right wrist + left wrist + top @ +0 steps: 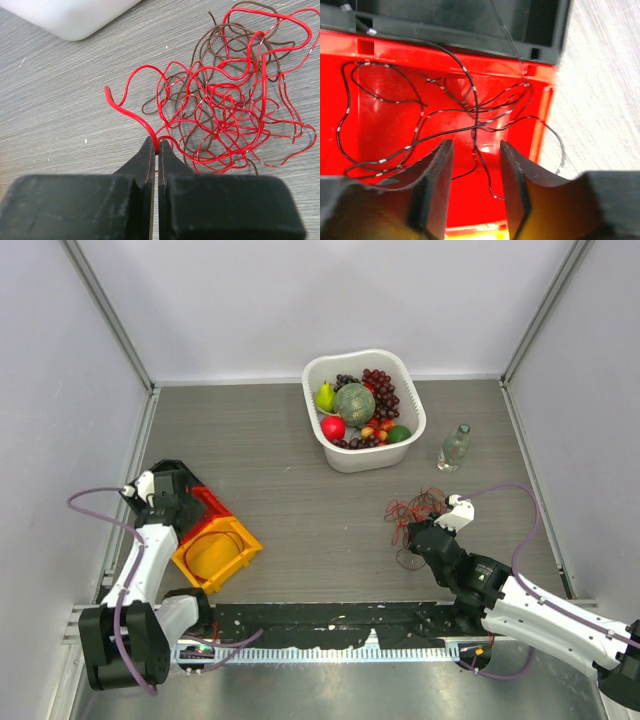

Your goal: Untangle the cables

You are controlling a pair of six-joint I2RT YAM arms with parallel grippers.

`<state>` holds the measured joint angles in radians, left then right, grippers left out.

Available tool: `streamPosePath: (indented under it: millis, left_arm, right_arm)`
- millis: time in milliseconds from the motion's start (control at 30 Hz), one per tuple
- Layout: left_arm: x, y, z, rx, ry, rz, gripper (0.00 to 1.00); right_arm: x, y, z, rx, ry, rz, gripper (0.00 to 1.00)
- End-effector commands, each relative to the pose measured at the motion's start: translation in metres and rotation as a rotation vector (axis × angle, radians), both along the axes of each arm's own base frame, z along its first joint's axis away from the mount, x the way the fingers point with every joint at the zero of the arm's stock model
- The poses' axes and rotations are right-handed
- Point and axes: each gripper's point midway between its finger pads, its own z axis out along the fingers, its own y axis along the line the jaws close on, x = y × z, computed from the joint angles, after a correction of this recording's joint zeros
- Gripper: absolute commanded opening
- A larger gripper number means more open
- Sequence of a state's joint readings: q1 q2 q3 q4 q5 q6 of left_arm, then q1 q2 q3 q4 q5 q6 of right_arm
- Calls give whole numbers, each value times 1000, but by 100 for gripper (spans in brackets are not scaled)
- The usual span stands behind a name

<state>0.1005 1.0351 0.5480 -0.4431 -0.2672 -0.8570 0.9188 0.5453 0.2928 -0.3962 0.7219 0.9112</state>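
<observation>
A tangled bundle of thin red and brown cables (415, 512) lies on the table right of centre; in the right wrist view the bundle (235, 115) spreads ahead of the fingers. My right gripper (158, 146) is shut on a red cable (131, 116) at the bundle's near-left edge; it also shows in the top view (420, 533). A thin black cable (445, 115) lies loose in the red bin (385, 130), one loop hanging over its right wall. My left gripper (476, 150) is open above that bin, with nothing between its fingers; it shows in the top view (165, 490).
A white tub (412, 435) of fruit stands at the back centre. A clear bottle (455, 446) stands right of it, close to the bundle. Black (170, 472), red (210, 504) and yellow (218, 552) bins sit side by side at the left by the left arm.
</observation>
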Motion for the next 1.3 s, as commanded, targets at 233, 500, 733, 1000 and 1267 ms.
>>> streamPosePath:
  millis: [233,500,733,1000,1267]
  left_arm:
    - [1,29,115,191,-160,25,80]
    - [29,67,115,369,7,60,85]
    - [61,81,78,288,135,39,62]
    - [77,83,61,281,176,23,61]
    - [92,75,36,218,208,-9,54]
  right_arm:
    - [7,6,12,4,-38,21,1]
    - [14,15,28,-49,-68,73,1]
    - [16,21,30,-66,-66,106,1]
    - [18,16,33,-57,-88,89,1]
    - [18,14,30,-66,-84,88,1]
